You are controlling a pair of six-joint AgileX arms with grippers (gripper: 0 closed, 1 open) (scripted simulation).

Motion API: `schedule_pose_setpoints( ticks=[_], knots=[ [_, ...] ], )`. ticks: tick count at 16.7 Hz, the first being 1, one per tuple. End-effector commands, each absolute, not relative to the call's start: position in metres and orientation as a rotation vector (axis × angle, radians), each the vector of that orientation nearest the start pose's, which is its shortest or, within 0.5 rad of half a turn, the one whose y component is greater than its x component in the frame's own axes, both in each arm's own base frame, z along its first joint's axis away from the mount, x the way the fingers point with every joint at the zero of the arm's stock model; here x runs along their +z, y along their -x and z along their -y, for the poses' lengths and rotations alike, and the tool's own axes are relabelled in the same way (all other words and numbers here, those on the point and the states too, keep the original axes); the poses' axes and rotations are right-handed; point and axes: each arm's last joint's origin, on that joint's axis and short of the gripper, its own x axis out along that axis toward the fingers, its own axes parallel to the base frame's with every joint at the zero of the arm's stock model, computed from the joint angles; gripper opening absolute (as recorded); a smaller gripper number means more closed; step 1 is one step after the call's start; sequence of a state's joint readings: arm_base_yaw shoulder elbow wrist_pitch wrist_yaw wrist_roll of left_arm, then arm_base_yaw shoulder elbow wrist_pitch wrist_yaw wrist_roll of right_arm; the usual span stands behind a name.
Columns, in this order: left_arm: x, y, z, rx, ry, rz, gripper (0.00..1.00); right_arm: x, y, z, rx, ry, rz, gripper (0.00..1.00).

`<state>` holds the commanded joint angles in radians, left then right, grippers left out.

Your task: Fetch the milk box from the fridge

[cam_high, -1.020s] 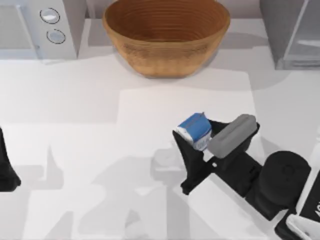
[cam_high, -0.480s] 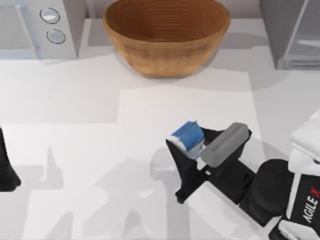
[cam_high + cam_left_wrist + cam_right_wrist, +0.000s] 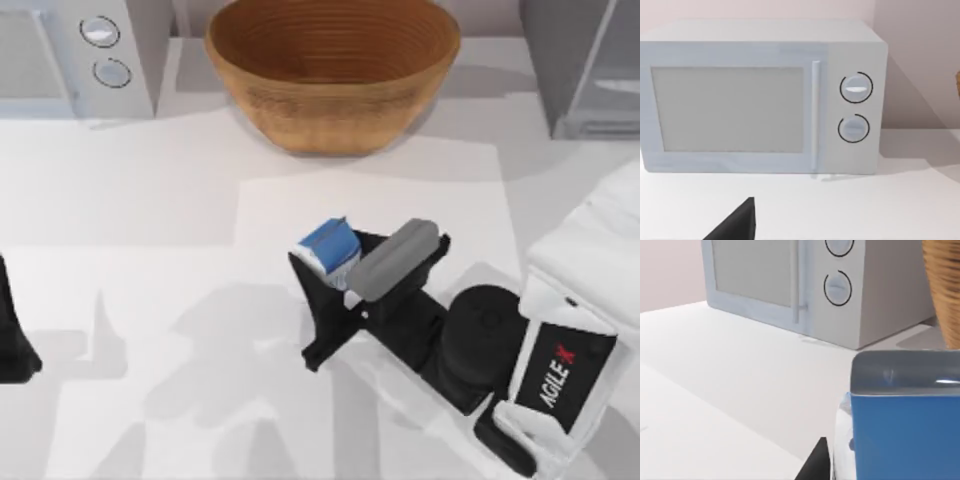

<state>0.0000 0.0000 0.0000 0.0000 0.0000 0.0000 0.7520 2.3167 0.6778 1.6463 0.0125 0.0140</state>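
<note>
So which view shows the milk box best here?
The top view: the milk box sits whole between the right gripper fingers, over the table's middle. The right wrist view shows its blue side close up, cropped. The left wrist view faces the microwave.

Milk box (image 3: 328, 247) mid-table, before the bowl (image 3: 332, 70); microwave (image 3: 80, 55) back left, fridge (image 3: 585, 65) back right.

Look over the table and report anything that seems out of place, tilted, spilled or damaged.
Nothing is spilled or damaged. The milk box sits tilted in the right pincer over the table's middle, away from the fridge. The brown bowl and microwave stand squarely. The left pincer is parked at the left edge.
</note>
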Motion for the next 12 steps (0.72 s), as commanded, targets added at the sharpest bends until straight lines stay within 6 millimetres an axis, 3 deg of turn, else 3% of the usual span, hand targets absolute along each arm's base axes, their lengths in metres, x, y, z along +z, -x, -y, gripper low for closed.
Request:
schedule_pose_setpoints(
  ticks=[6, 12],
  knots=[
    [0.1600, -0.1057, 0.0012, 0.000, 0.000, 0.000, 1.00, 0.0425, -0.2572, -0.2441, 0.766, -0.004, 0.003, 0.00],
    [0.1600, -0.1057, 0.0012, 0.000, 0.000, 0.000, 1.00, 0.0425, -0.2572, -0.2441, 0.766, -0.004, 0.003, 0.45]
  ],
)
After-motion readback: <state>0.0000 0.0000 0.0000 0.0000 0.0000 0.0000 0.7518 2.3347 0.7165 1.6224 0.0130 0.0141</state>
